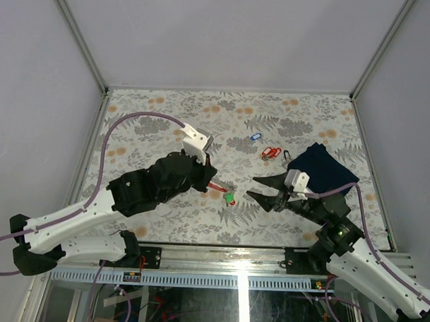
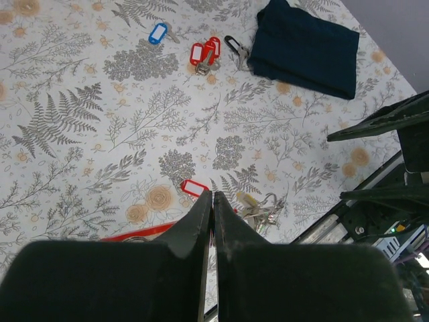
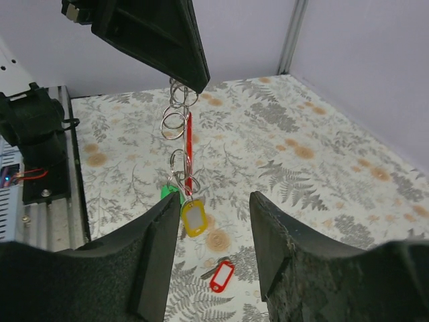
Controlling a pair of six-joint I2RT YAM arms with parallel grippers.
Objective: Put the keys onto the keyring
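- Two tagged keys, one with a yellow tag (image 3: 193,218) and one with a green tag (image 3: 171,192), hang at the bottom of a chain of keyrings (image 3: 175,111), beside a red strap (image 3: 189,151).
- Chain is pinched at its top ring by the left gripper (image 3: 198,84); its jaws are closed tight, with no gap showing in the left wrist view.
- Cannot tell whether the lowest tags touch the table.
- One loose red-tagged key (image 3: 221,275) lies flat on the table just below the hanging bunch.
- Far side of the table: a blue-tagged key (image 1: 255,136) lies alone, with a pair of red-tagged keys (image 1: 270,153) close to its right.
- Black carabiner (image 1: 286,153) lies just beside that red pair, at the near-left edge of a folded navy cloth (image 1: 322,168).
- Right gripper (image 1: 251,187) is level with the bunch and pointed at it from the right. Jaws stand partly apart with nothing between them, and it is clear of the tags.
- From the right wrist view, the chain and yellow tag line up just inside that gripper's left finger (image 3: 157,248).
- Table (image 1: 167,110) has a grey fern and orange flower print.
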